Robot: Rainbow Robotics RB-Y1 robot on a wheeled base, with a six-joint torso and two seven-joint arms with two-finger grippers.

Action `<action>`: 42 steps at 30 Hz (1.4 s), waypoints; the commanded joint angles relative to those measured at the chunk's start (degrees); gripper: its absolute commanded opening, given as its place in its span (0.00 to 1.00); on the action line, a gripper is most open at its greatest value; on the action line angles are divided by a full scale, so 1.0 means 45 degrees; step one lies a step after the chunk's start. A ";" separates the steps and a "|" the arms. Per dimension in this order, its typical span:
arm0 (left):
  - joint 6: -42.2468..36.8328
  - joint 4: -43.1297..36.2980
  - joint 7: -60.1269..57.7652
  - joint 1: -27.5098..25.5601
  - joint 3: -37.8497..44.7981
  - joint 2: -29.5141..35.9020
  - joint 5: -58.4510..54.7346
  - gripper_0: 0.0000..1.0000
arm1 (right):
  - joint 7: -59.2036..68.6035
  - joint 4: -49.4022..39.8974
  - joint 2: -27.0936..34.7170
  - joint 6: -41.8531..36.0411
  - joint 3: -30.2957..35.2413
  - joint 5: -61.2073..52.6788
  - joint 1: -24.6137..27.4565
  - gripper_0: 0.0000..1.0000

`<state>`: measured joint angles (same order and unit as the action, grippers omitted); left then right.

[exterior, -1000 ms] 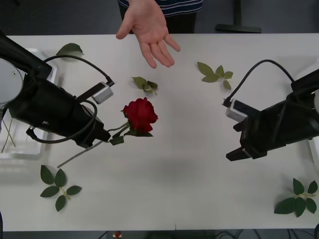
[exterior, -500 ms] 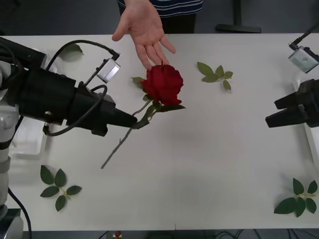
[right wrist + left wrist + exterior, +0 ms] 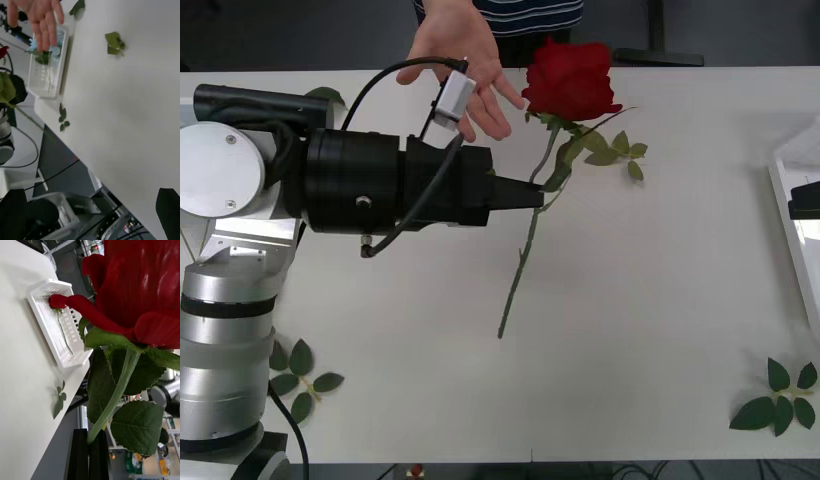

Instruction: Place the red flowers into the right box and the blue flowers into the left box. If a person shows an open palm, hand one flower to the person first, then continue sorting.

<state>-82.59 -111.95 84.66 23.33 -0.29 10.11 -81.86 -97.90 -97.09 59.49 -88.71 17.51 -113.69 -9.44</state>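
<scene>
1. left pincer (image 3: 538, 192) clamped on the stem of a red rose (image 3: 572, 78), already held off the white bench (image 3: 660, 300) a second ago.
2. bloom now raised beside the person's open hand (image 3: 452, 50) at the far edge; half a second ago lower, just under the fingertips.
3. means handover not ready yet, release probably not next.
4. right pincer drawn back toward the right box (image 3: 792, 205); cannot tell if apart or together.
5. blue flowers (image 3: 42, 50) lying in the left box (image 3: 48, 86).
</scene>
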 commanded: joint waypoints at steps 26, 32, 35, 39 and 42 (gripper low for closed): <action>0.5717 -0.0572 -0.1665 0.0149 -0.2710 -0.0117 0.0653 0.00 | 0.0155 -0.6784 -0.0895 1.1490 -0.4945 0.1711 0.3368 1.00; 0.5717 -0.0572 -0.1724 0.0129 -0.2729 -0.0117 0.0672 0.00 | 0.0487 -0.6745 -0.0993 1.3443 -0.7133 0.2179 0.2274 1.00; 0.5717 -0.0572 -0.1724 0.0129 -0.2710 -0.0117 0.0672 0.00 | 0.0565 -0.6745 -0.0993 1.4068 -0.7855 0.2179 0.1942 1.00; 0.5717 -0.0572 -0.1685 0.0149 -0.2729 -0.0117 0.0672 0.00 | 0.0565 -0.6765 -0.1071 1.4283 -0.8031 0.2179 0.1903 0.91; 0.5717 -0.0572 -0.1704 0.0129 -0.2710 -0.0117 0.0672 0.00 | 0.0565 -0.6765 -0.1071 1.4283 -0.8031 0.2179 0.1903 0.00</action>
<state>-57.35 -112.83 78.59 23.33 -12.61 10.10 -78.79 -96.94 -126.06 54.70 -24.62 -20.23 -104.08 -1.02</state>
